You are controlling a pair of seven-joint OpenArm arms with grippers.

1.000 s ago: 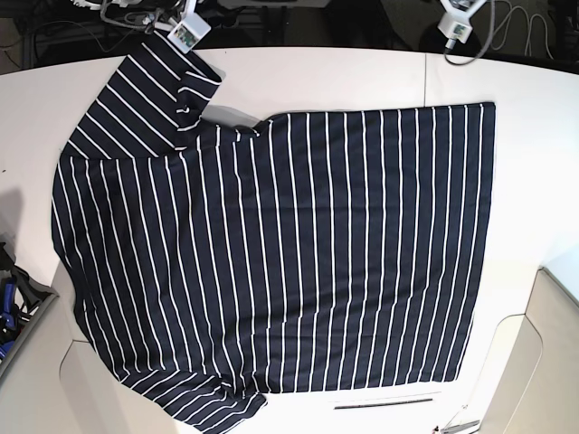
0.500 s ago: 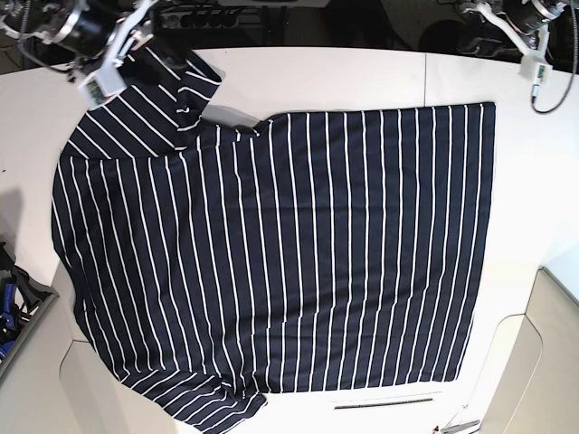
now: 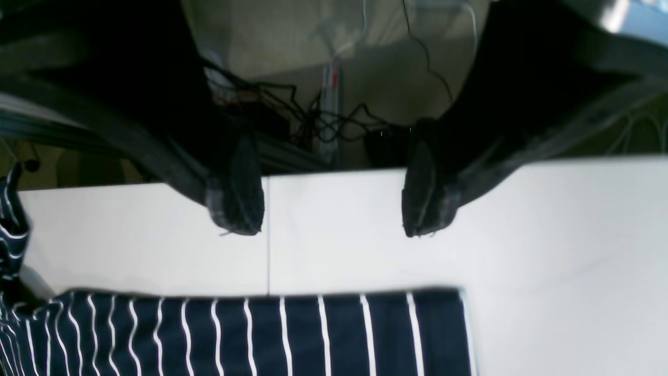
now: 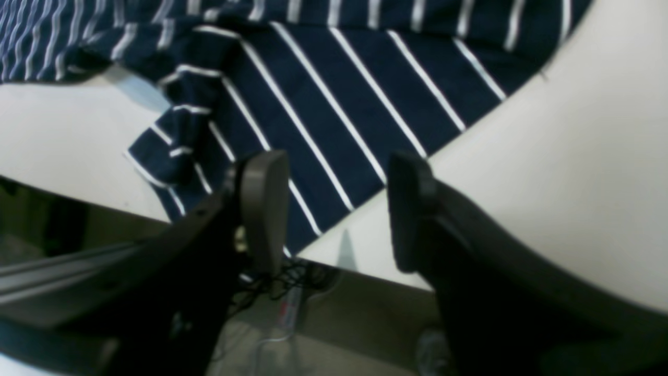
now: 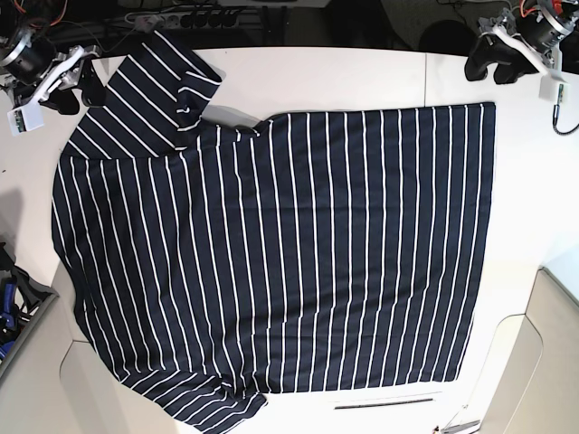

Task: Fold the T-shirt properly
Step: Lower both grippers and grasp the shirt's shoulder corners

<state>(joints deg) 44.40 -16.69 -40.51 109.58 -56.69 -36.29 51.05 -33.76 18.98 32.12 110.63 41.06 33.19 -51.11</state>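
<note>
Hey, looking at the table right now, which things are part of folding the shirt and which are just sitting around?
Part of the job:
T-shirt
left gripper, open
right gripper, open

Just lying about:
cables behind the table
dark bin at the table edge

Bare table lies open behind the T-shirt, whose sleeve blocks the far corner

white table; tangled black cables on floor beyond its edge; blue-and-black object at left
</note>
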